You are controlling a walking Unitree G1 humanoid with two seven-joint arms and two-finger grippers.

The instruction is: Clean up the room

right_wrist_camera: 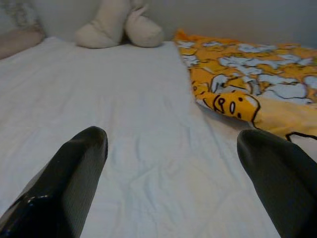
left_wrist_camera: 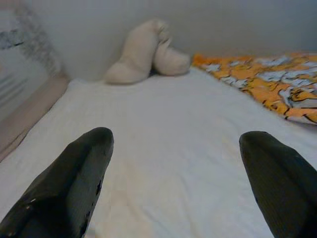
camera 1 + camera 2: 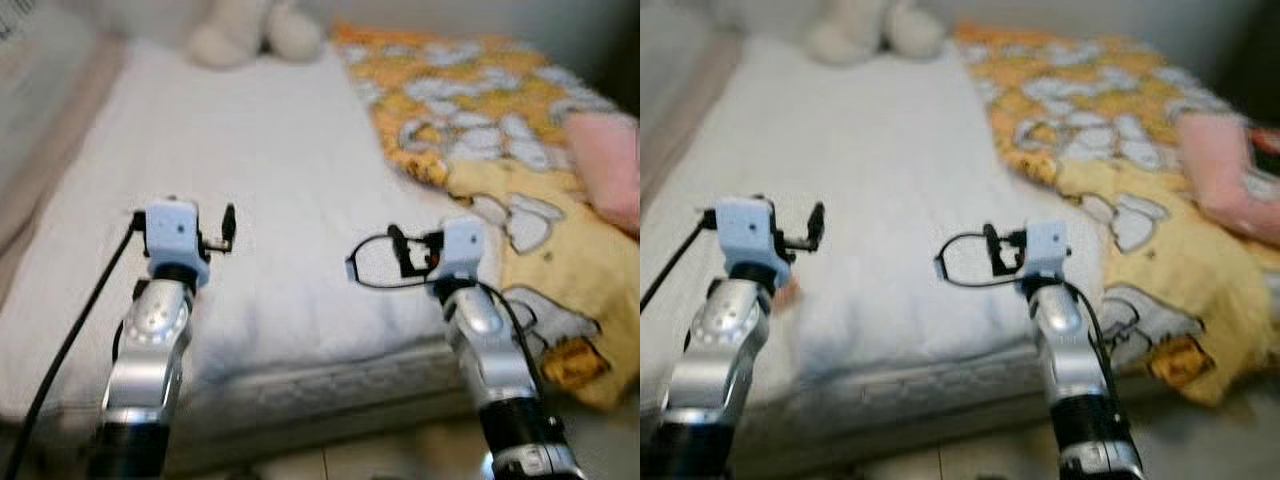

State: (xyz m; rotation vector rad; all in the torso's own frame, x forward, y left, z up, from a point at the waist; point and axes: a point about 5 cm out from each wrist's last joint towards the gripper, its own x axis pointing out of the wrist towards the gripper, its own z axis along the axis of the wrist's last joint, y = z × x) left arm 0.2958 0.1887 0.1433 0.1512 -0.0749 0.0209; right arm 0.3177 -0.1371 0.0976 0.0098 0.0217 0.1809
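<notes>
Seen from the head camera: a bed (image 3: 270, 200) under a white sheet, filling most of the frame from upper left to lower centre. Slightly blurred throughout.

At upper centre, against the wall: a cream plush toy (image 3: 255, 30), lying at the head of the bed. Along the right side of the frame: a yellow and orange cartoon-print blanket (image 3: 480, 110), crumpled, draped from upper centre down over the bed's lower right corner. At far right, on top of the blanket: a pink pillow (image 3: 605, 165).

In the lower left of the frame: left tool (image 2: 178, 193), raised over the near part of the white sheet, released, fingers (image 2: 74, 183) spread wide with bare sheet between them, gripping nothing. In the wrist view, pointed up the bed toward the plush toy and wall.

In the lower right of centre: right tool (image 1: 173, 188), likewise raised over the sheet near the blanket's edge, released, fingers (image 1: 69, 183) wide apart, gripping nothing. In its wrist view, aimed along the sheet with the blanket's folded edge just beside one finger and the plush toy far ahead.

Both silver arms reaching in from the bottom edge, black cables looping at the wrists. Pale floor (image 3: 330, 465) at bottom centre, below the mattress edge.
</notes>
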